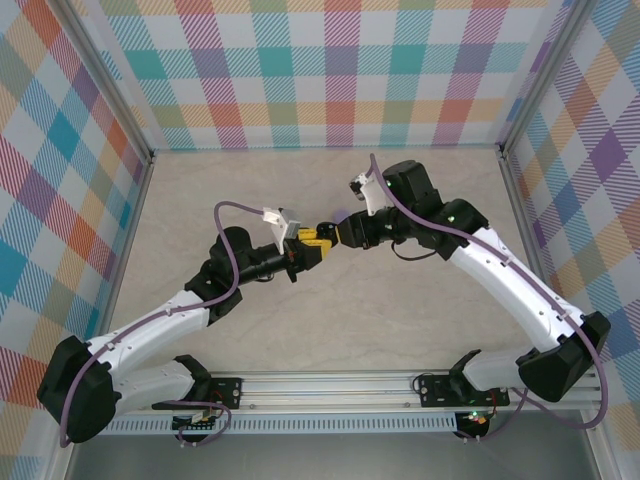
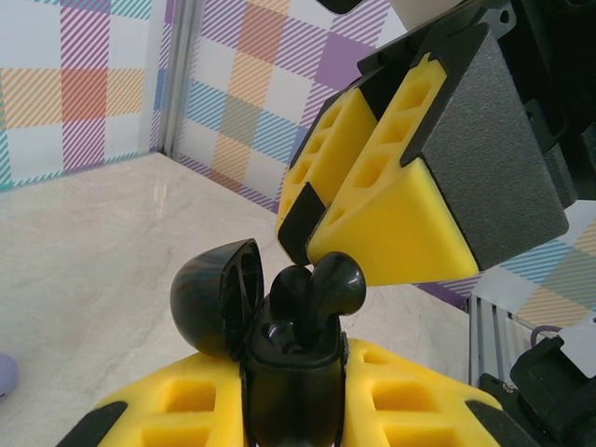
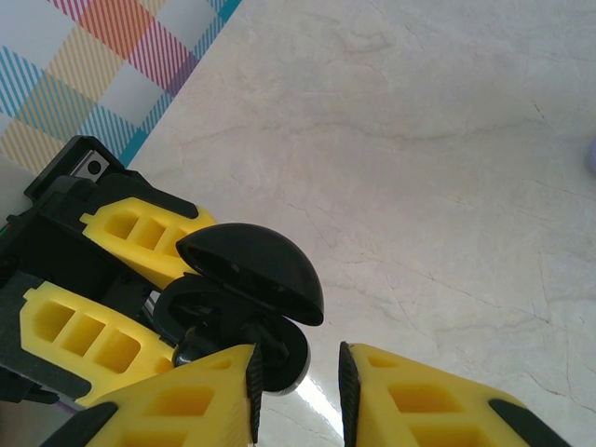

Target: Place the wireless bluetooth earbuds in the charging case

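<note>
— Where's the black earbud (image 2: 326,284)?

— Standing in the mouth of the charging case (image 2: 289,372); its rounded head pokes above the rim, so I'd judge it part-way in, not seated; the lid (image 2: 219,298) is swung open to one side.

— And the other earbuds?

— Whether a second one already sits deeper in the case I cannot tell; it is all black on black; a lilac scrap lies on the table (image 3: 419,140) at the frame's edge, too cropped to name. By my reckoning the job is mid-course; this bud needs pressing home, and the rest are not accounted for.

— What of the pincers?

— The left gripper (image 2: 293,402) is clamped on the case body, one yellow finger each side, holding it upright off the table; the right gripper (image 3: 300,372) hangs just over the case, its fingers a narrow gap apart with bare table showing between them, so it grips nothing; one fingertip (image 2: 321,244) sits right against the bud's head, touching or a hair off, I cannot say which.
</note>
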Motion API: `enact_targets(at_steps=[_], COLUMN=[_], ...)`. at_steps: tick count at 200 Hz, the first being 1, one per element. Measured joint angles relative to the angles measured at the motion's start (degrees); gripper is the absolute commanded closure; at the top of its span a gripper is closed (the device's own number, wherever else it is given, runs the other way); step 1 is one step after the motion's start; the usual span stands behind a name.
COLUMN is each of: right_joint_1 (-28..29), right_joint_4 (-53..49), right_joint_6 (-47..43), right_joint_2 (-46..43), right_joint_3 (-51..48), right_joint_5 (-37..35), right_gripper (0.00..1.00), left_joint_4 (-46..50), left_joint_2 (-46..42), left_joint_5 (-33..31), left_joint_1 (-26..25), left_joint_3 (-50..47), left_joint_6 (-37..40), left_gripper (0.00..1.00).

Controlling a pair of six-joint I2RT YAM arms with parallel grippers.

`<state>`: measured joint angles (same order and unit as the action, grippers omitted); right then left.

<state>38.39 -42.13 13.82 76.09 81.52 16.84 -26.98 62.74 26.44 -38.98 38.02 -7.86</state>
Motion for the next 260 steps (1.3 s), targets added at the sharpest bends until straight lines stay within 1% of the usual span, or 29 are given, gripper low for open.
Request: enact_targets(at_steps=[87, 136, 148, 170, 189, 219, 238, 260], right_joint_1=[1.5, 1.8, 1.8, 1.8, 1.8, 1.1, -0.4, -2.8], right_joint_4=[0.0, -0.1, 0.0, 0.0, 0.2, 0.2, 0.3, 0.5], right_joint_6=[-1.1, -1.2, -1.2, -1.0, -0.7, 0.7, 1.4, 2.0], right_joint_2=[1.4, 1.8, 1.8, 1.6, 0.9, -0.8, -0.9, -0.9], right_joint_3=[1.0, 1.3, 1.4, 1.4, 1.3, 1.3, 1.0, -0.6], right_joint_5=[1.5, 1.6, 1.4, -0.4, -4.0, -9.9, -11.1, -10.1], right_gripper=[0.69, 0.68, 0.66, 0.65, 0.65, 0.69, 0.71, 0.74], left_joint_4=[0.1, 0.1, 0.3, 0.5, 1.6, 2.8, 3.1, 3.3], left_joint_2=[1.7, 2.0, 2.1, 2.1, 2.1, 1.6, 1.0, 0.7], left_joint_5=[-0.5, -0.5, -0.5, -0.8, -0.8, -0.8, -0.8, -0.5], left_joint_1=[0.0, 0.0, 0.0, 0.0, 0.0, 0.0, 0.0, 0.0], left_joint_3=[0.1, 0.2, 0.3, 0.4, 0.8, 1.2, 1.3, 1.7], left_joint_6=[0.0, 0.0, 0.0, 0.0, 0.0, 0.0, 0.0, 0.0], left_gripper=[0.96, 0.96, 0.96, 0.96, 0.96, 0.96, 0.96, 0.96])
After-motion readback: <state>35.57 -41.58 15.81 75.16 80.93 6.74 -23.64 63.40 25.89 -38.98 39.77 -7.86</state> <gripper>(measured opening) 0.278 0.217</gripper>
